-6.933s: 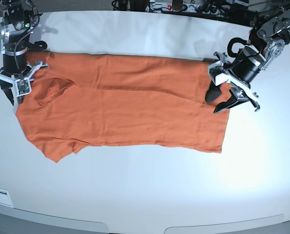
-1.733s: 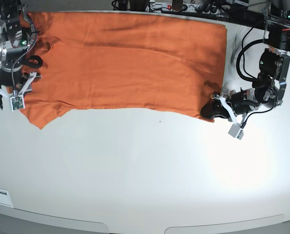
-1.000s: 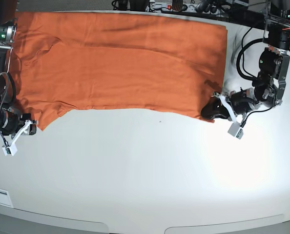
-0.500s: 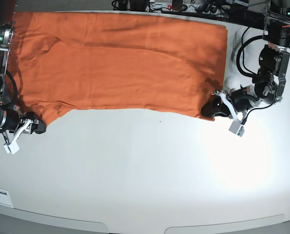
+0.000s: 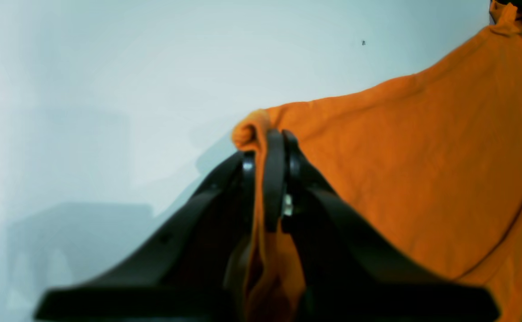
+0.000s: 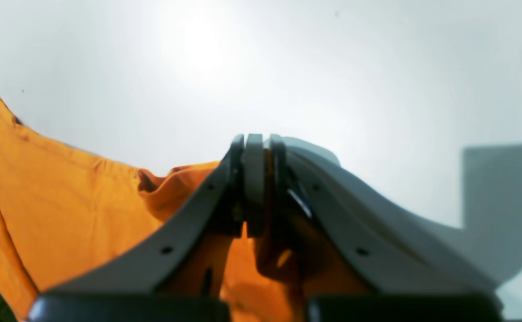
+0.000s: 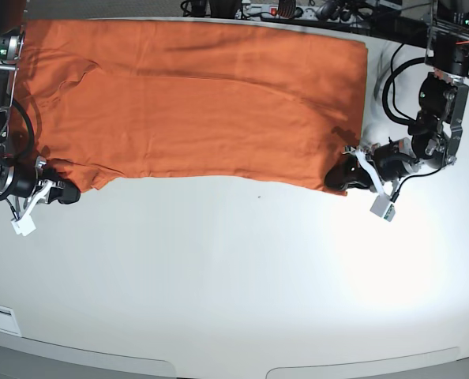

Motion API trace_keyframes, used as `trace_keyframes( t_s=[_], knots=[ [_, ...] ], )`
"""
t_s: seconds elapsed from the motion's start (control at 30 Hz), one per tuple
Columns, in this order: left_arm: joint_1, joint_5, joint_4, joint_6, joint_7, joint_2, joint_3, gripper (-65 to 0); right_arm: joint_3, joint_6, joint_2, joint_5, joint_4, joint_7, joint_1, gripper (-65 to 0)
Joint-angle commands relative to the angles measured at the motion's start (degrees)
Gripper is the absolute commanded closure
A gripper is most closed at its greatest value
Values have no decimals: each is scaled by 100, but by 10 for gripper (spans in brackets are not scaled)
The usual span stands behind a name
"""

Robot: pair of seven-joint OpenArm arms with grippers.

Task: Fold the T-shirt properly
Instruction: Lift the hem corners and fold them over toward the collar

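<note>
Orange T-shirt [image 7: 195, 99] spread flat on white table [image 7: 234, 276], pinched at both near corners.

Lying across far half of table, far hem at table's back edge, near hem running side to side. Left gripper [image 5: 267, 138] clamped narrow on shirt's near corner, fabric bunched between black fingers [image 5: 274, 179]; raised above table top. Right gripper [image 6: 256, 143] likewise clamped on opposite near corner, orange cloth folded between grey fingers [image 6: 254, 179]. Both grippers at shirt's near edge, well apart.
</note>
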Motion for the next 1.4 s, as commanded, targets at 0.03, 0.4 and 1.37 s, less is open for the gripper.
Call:
trace_keyframes(
  t_s=[0.03,0.4,1.37],
  knots=[
    [-72,149,20,39,258,-87,-4,0,7,-10,103,-46,37,256,114,0],
    [-522,402,20,44,68,-87,-4,0,7,-10,98,-1027,76,793,636,0],
    [-2496,1976,-619,-96,-1161,693,9,0,7,-10,48,-2253,79,2201,1827,0]
  ],
)
